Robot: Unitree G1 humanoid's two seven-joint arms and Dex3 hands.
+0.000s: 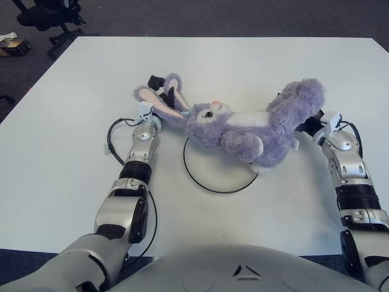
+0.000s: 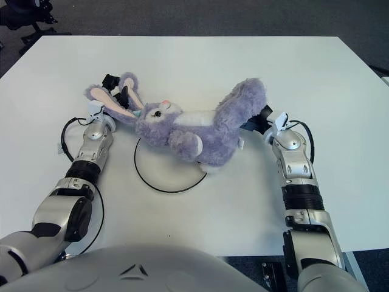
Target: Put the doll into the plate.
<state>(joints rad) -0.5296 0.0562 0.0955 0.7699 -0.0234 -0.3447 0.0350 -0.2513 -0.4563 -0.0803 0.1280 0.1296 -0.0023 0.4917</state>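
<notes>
Holding the doll (image 1: 249, 128) at both ends, I read the left hand (image 1: 163, 91) fingers clamped on its ears at 10 o'clock and the right hand (image 1: 310, 121) fingers on its legs at 2 o'clock. Doll spans the plate's (image 1: 200, 180) far rim on the tabletop (image 1: 73, 152).

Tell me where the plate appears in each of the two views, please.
Left eye view: the plate lies just below centre, its far part hidden under the doll.
Right eye view: the plate sits left of centre, again under the doll.
Shared landmark: the doll's pink-lined ear at the left hand.
</notes>
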